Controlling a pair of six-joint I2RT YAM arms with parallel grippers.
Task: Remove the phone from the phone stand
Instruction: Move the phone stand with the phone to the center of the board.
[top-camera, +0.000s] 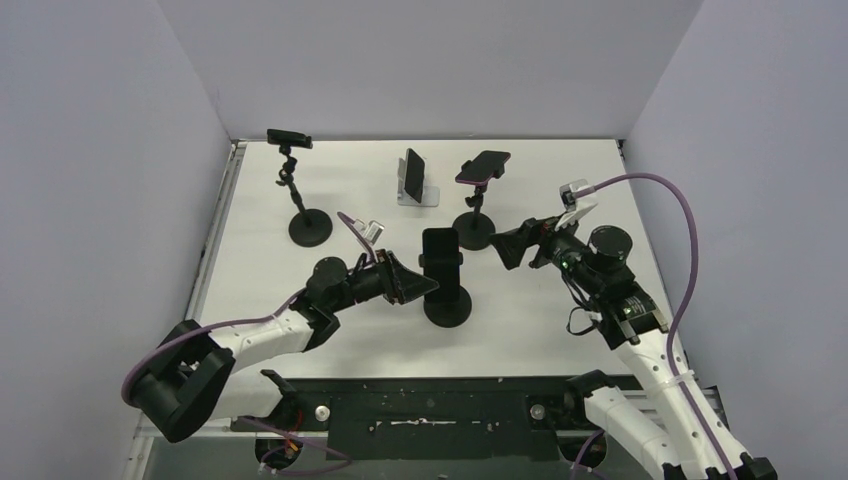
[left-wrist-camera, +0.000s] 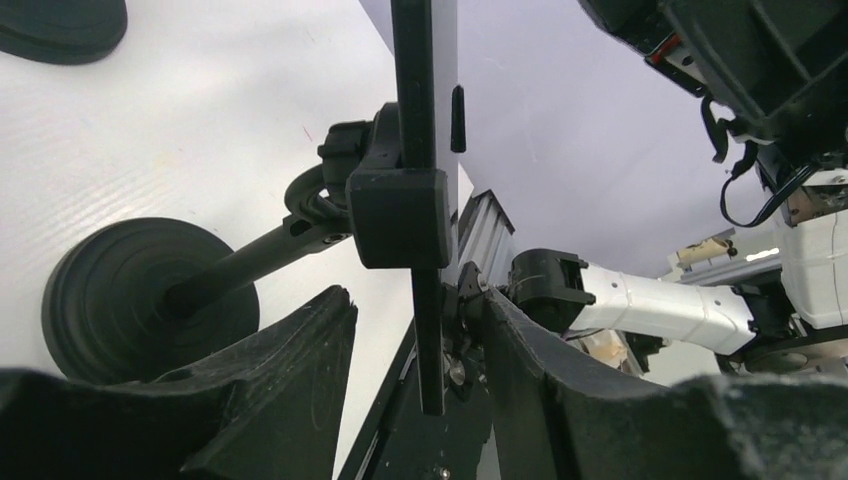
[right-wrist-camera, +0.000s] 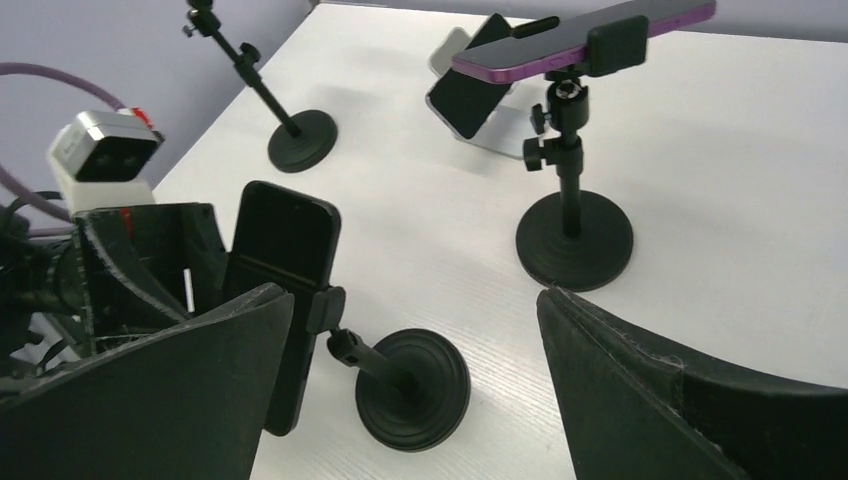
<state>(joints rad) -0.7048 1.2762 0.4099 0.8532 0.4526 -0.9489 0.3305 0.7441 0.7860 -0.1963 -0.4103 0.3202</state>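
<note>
While upright in its stand (right-wrist-camera: 412, 388), black phone (right-wrist-camera: 283, 260) between open left gripper (left-wrist-camera: 418, 310) jaws; right gripper (right-wrist-camera: 415, 300) open.

Bright even overhead light; soft shadows; wrist foregrounds blurred.

Glossy black phone (right-wrist-camera: 285, 245) on matt black plastic stand (right-wrist-camera: 415, 388), smooth white table (right-wrist-camera: 720, 150).

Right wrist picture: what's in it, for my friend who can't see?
A black phone is clamped in a round-based stand on a white table, framed by the open right pincer. Behind, a purple phone tops another stand.
</note>
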